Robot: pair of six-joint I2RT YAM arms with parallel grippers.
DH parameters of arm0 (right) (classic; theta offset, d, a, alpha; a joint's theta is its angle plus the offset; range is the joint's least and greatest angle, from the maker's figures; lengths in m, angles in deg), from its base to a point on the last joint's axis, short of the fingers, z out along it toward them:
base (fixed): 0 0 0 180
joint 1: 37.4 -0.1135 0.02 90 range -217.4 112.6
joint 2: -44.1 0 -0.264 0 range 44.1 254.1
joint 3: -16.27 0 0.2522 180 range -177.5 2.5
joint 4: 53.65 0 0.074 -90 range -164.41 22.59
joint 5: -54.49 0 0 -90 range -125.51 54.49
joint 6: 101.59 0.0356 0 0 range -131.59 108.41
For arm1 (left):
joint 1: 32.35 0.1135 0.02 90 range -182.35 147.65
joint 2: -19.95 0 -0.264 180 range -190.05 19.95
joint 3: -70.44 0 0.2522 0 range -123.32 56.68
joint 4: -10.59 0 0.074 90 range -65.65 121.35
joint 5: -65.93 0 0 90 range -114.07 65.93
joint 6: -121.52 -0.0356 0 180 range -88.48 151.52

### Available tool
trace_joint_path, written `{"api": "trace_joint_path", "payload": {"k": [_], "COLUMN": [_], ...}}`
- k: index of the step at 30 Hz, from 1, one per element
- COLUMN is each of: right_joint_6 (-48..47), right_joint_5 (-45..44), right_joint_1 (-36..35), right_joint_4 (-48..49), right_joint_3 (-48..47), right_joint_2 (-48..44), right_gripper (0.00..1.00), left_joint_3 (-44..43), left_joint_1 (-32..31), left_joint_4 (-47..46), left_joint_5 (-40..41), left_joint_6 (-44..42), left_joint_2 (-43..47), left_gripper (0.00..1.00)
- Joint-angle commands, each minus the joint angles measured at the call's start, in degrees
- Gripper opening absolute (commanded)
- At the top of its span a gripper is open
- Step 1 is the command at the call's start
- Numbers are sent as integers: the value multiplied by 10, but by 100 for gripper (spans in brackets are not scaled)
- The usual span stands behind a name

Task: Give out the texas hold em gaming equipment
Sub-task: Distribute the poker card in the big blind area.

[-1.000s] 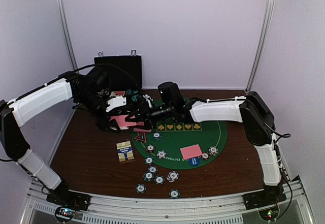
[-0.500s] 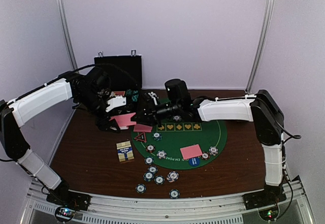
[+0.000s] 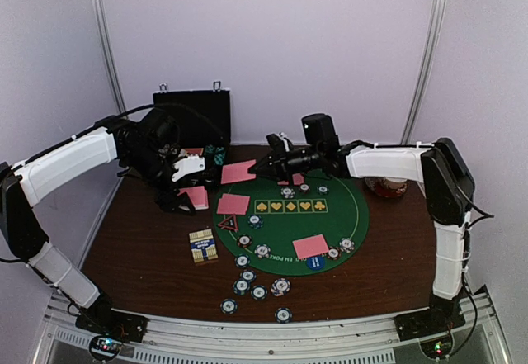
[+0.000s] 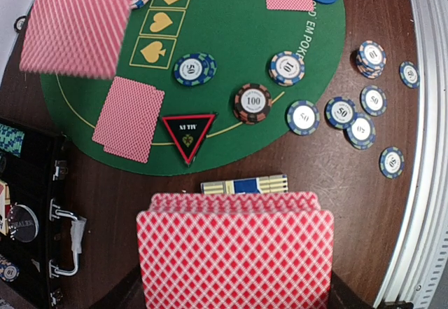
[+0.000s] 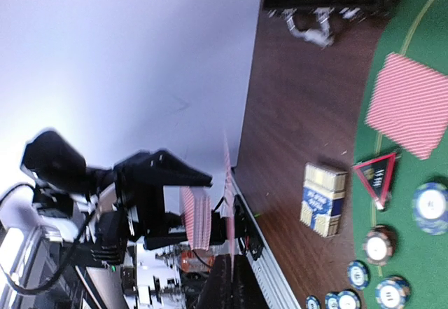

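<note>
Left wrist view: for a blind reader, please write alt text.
A stack of red diamond-backed playing cards fills the foreground; beyond it, a round green felt poker mat holds two face-down cards, a red-edged black triangle and striped round chips. A blurred red-backed card shows upper left.

Playing card (image 5: 227, 183) seen edge-on, pinched in the right gripper (image 5: 227, 270)

To its left, the left gripper (image 5: 175, 207) clamps a red-backed deck (image 5: 196, 226). A blue-and-cream card box (image 5: 323, 199) lies just left of the red-edged triangle (image 5: 376, 174), overlapped cards (image 5: 407, 106) farther back, striped chips (image 5: 379, 244) nearer.
</note>
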Motion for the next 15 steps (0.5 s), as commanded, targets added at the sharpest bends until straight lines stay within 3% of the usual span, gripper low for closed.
{"api": "trace_joint_path", "payload": {"k": [1,8,15], "right_joint_6": [-153,-282,-308], "right_joint_5": [-24,-84,-128], "right_joint_1": [80,158,186], "right_joint_4": [-196,-371,-419], "right_joint_3": [-55,-185,-307], "right_joint_2": [-11,97,196], "right_gripper": [0,0,2], "left_joint_3": [-17,-18,-17], "left_joint_1": [0,0,0], "left_joint_4": [-3,-2,1], "left_joint_5": [-3,-5,-4], "left_joint_6": [-6,-5,-5], "left_joint_2": [5,5,5], "left_gripper": [10,9,9]}}
